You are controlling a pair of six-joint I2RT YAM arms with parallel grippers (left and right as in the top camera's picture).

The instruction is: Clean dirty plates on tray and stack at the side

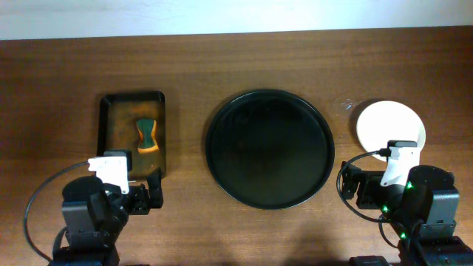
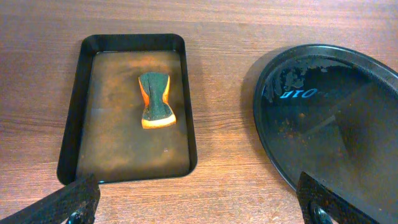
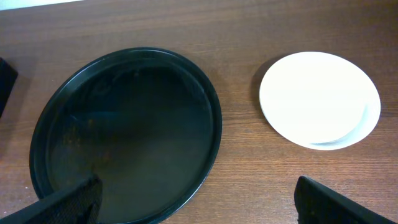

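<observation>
Left gripper (image 2: 202, 202) and right gripper (image 3: 199, 199) both gape empty, their fingertips cut off at the near edge. A glossy white round plate (image 3: 319, 98) sits right of the smeared round black tray (image 1: 269, 148). An hourglass-shaped sponge (image 2: 156, 99) lies in the rectangular pan (image 2: 71, 118) at left.

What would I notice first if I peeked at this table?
The big round black tray in the middle grabs the eye first. To its right lies a round white plate, and to its left an orange-and-green sponge sits in a rectangular black pan.
</observation>
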